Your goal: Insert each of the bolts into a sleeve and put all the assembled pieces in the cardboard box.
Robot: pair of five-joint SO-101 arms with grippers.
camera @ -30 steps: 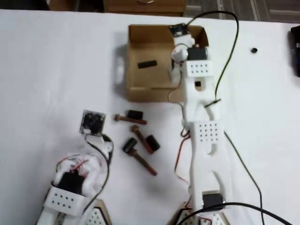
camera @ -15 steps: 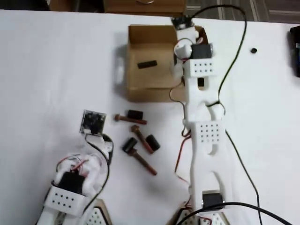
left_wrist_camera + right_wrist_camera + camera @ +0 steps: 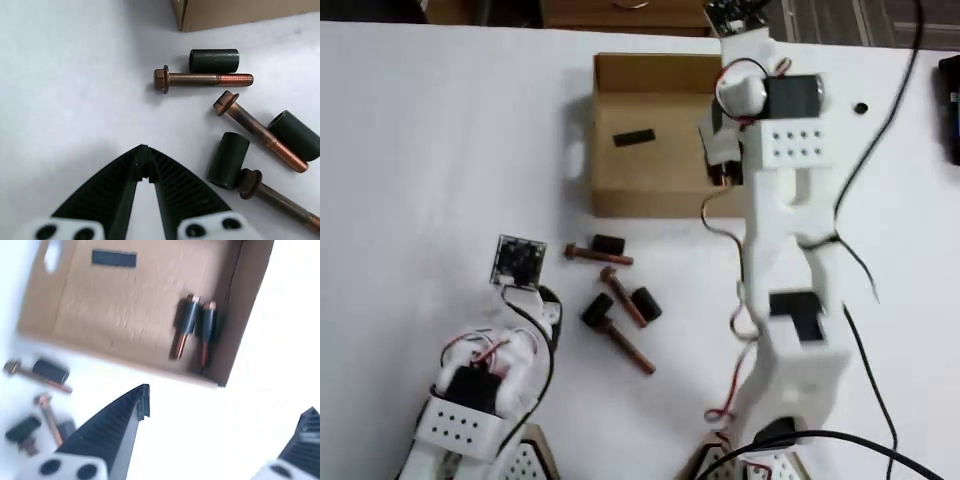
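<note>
Two sleeved bolts point(image 3: 188, 322) lie side by side in a corner of the cardboard box point(image 3: 235, 315), a corner the arm point(image 3: 785, 250) covers in the high view, with a black strip point(image 3: 114, 258) too blurred to read on its floor, three loose bolts point(image 3: 200, 79) and sleeves point(image 3: 214, 60) just outside it, the right gripper point(image 3: 227, 402) gaping beside it and the left gripper point(image 3: 145, 155) pinched tip to tip beyond them.

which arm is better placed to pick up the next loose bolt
Left, most likely. The left gripper sits shut just short of the three loose bolts and sleeves on the table. The right gripper is open but up by the cardboard box, farther from them.
</note>
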